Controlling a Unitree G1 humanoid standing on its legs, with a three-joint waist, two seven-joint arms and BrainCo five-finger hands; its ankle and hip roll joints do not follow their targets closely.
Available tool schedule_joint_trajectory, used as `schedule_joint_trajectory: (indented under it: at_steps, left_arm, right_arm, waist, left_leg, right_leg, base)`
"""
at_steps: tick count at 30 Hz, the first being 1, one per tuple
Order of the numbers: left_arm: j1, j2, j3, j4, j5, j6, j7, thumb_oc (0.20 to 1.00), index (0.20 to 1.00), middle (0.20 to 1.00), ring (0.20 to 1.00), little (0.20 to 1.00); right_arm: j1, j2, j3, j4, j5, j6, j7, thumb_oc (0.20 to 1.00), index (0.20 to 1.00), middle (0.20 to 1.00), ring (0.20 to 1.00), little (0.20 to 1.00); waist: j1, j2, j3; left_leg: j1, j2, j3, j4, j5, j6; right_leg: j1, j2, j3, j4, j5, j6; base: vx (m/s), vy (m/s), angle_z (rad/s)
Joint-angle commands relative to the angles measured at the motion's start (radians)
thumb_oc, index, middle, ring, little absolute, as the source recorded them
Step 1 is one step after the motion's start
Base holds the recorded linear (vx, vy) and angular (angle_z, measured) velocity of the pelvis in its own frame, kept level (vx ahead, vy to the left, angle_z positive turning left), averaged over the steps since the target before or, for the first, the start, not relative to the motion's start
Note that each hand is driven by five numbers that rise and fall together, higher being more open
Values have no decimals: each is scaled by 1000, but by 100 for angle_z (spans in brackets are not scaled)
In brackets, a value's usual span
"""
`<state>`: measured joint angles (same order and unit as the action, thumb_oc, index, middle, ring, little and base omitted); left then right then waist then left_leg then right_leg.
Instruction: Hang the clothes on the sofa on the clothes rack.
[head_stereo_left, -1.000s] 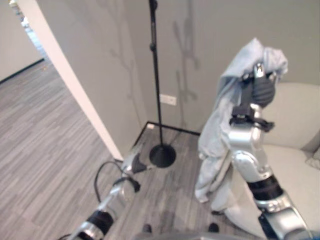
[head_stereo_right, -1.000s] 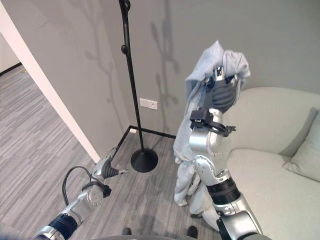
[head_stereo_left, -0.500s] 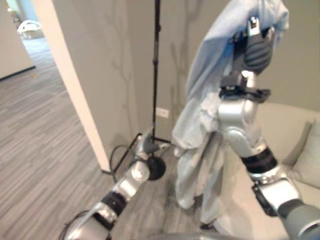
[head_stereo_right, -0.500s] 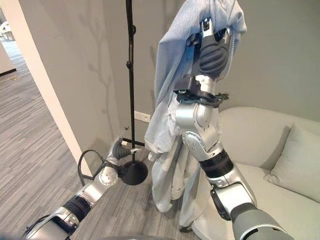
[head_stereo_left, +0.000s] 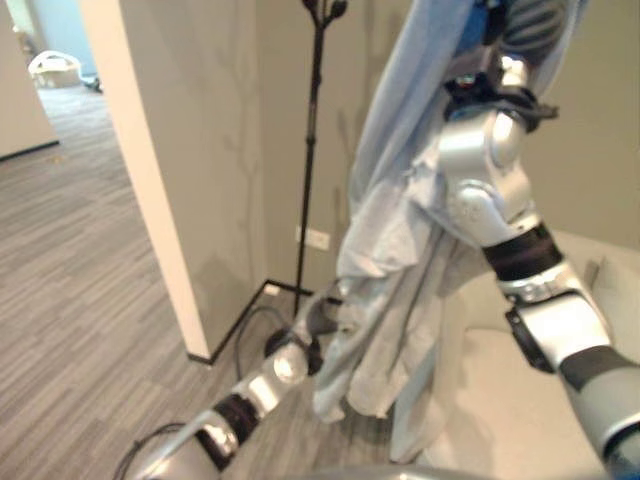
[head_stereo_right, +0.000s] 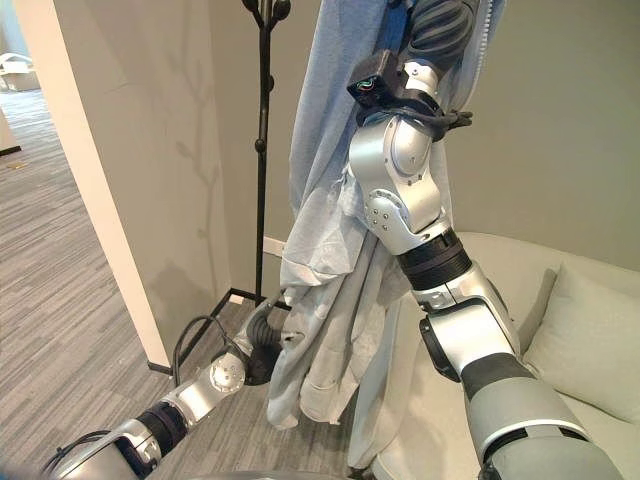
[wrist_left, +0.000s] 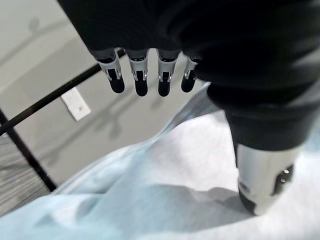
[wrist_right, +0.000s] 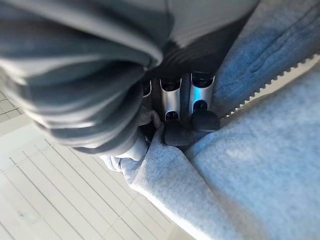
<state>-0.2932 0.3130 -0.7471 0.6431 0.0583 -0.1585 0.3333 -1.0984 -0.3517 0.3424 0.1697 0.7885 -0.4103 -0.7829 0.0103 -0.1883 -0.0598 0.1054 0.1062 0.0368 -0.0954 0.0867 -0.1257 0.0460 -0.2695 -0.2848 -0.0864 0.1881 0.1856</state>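
Observation:
A light blue zip-up garment hangs in long folds from my right hand, raised at the top edge of the eye views. In the right wrist view its fingers are curled into the cloth. The black clothes rack stands just left of the garment, its hooks at about the height of my hand. My left hand is low at the garment's lower folds. Its fingers are straight and open over the pale cloth.
A pale sofa with a cushion sits at the right behind my right arm. A white wall corner juts out left of the rack. A wall socket is beside the pole. Grey plank floor stretches to the left.
My right arm has lifted the garment up beside the rack's hooks. My left hand has risen to the garment's lower folds. The camera has tilted upward.

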Motion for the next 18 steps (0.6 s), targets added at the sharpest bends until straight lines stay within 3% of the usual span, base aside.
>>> schedule_joint_trajectory:
  at_steps: [1, 6, 7, 11, 18]
  left_arm:
    - [-63, -52, -24, 9, -26, -56, -13, 1000, 1000, 1000, 1000, 1000]
    - [-89, -117, -58, 25, -92, -54, -45, 1000, 1000, 1000, 1000, 1000]
    - [-100, -149, -62, 9, -187, -57, -68, 1000, 1000, 1000, 1000, 1000]
    - [-114, -179, -93, -49, -307, -56, -112, 1000, 1000, 1000, 1000, 1000]
    - [-171, -247, -158, -20, -337, -49, -125, 1000, 1000, 1000, 1000, 1000]
  right_arm:
    - [-211, -77, -1, 16, -3, -56, 8, 200, 200, 200, 200, 200]
    - [-214, -48, 12, 12, -22, -48, 9, 200, 200, 200, 200, 200]
    - [-204, -24, 19, -6, -39, -36, 11, 200, 200, 200, 200, 200]
    - [-175, 5, 30, -46, -54, -19, 19, 200, 200, 200, 200, 200]
    - [-190, 50, 22, -28, -53, -32, -2, 200, 200, 200, 200, 200]
  waist:
    - [45, 25, 50]
    - [40, 20, 58]
    - [38, 18, 64]
    - [42, 15, 76]
    - [37, 7, 83]
  left_leg:
    - [53, -22, -10, 8, -166, 46]
    - [54, -24, -11, 8, -166, 49]
    - [52, -26, -14, 8, -165, 51]
    - [46, -31, -19, 9, -164, 55]
    - [37, -40, -23, 12, -163, 59]
  right_leg:
    - [-33, -83, 0, 67, 29, 76]
    - [-35, -83, 1, 68, 31, 76]
    - [-37, -83, 2, 67, 32, 75]
    - [-41, -85, 3, 64, 41, 74]
    - [-42, -90, 10, 60, 53, 76]
  base:
    - [0, 0, 0]
    - [0, 0, 0]
    - [-12, -10, -4]
    - [-6, -5, -2]
    - [0, 0, 0]
